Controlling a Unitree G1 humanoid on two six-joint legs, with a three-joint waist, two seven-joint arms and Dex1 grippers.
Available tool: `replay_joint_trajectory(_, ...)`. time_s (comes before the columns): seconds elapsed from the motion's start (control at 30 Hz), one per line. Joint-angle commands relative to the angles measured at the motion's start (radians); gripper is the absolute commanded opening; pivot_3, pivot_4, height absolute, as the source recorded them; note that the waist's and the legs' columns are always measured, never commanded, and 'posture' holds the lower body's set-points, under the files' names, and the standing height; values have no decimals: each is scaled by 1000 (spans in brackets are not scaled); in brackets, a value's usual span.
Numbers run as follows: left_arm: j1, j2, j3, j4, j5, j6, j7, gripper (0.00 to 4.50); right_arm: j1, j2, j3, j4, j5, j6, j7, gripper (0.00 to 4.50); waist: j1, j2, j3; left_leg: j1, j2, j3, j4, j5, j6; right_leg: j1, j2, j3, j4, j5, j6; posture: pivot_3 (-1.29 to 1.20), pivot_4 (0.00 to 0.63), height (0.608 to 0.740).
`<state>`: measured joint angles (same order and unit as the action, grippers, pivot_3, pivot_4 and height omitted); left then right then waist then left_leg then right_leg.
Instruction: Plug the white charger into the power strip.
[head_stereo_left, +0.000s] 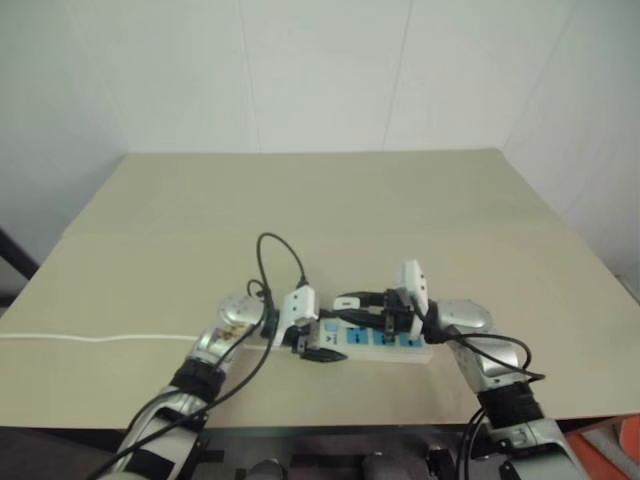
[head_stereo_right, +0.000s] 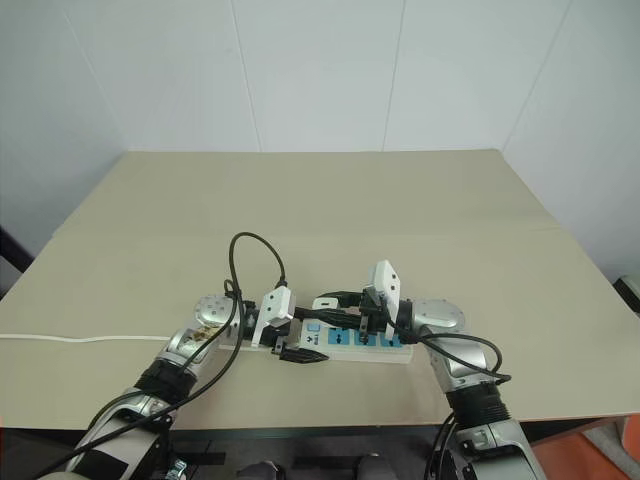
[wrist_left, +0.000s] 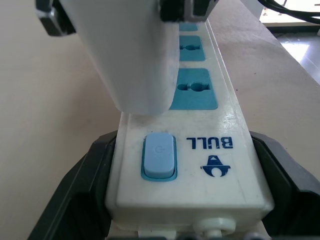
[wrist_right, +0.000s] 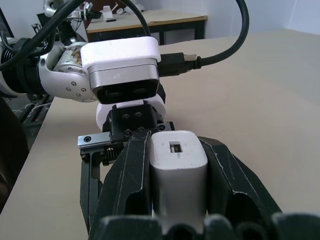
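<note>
Right gripper, clenched on the white charger: a smooth, rounded plastic block with a small rectangular port, its prongs hidden, held just above the power strip. The strip, a glossy white bar with blue socket faces and a blue switch, lies on the matte beige table; left gripper clamps its switch end.
</note>
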<state>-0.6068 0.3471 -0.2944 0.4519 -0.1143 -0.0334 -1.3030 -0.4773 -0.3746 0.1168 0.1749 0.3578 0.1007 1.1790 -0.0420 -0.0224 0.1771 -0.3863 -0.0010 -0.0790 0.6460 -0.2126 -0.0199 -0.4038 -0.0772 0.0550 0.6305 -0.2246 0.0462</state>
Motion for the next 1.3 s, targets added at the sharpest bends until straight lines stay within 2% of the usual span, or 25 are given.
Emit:
replay_joint_trajectory(0.03, 17, 25, -14, -26, 18, 12, -5, 3299, -1, -29, -13, 18, -15, -19, 3, 1178, 0, 0, 0, 0, 0, 0, 0, 0, 0, 0, 0, 0, 0, 0, 0, 0, 150, 740)
replay_joint_trajectory(0.43, 26, 41, -17, -45, 13, 24, -2, 3299, 13, -43, -18, 67, -27, -69, 1, 1178, -3, 0, 0, 1, 0, 0, 0, 0, 0, 0, 0, 0, 0, 0, 0, 0, 150, 740)
replay_joint_trajectory(0.67, 27, 42, -19, -48, 11, 27, 1, 3299, 18, -7, 5, 82, -47, -109, -45, 1178, -5, -1, -1, 2, 0, 0, 0, 0, 0, 1, 1, 1, 1, -1, 1, 0, 150, 740)
replay_joint_trajectory(1.0, 30, 48, -19, -56, 6, 36, 4, 3299, 23, -14, 8, 130, -67, -229, -39, 1178, -8, -3, -2, 6, 2, 1, 0, 0, 0, 2, 2, 2, 1, -2, 3, 0, 150, 740)
replay_joint_trajectory(1.3, 29, 56, -19, -58, 5, 36, -4, 3299, 35, -26, -3, 105, -21, -186, -12, 1178, -7, -3, -2, 5, 2, 1, 0, 0, 0, 2, 2, 3, 1, -2, 3, 0, 150, 740)
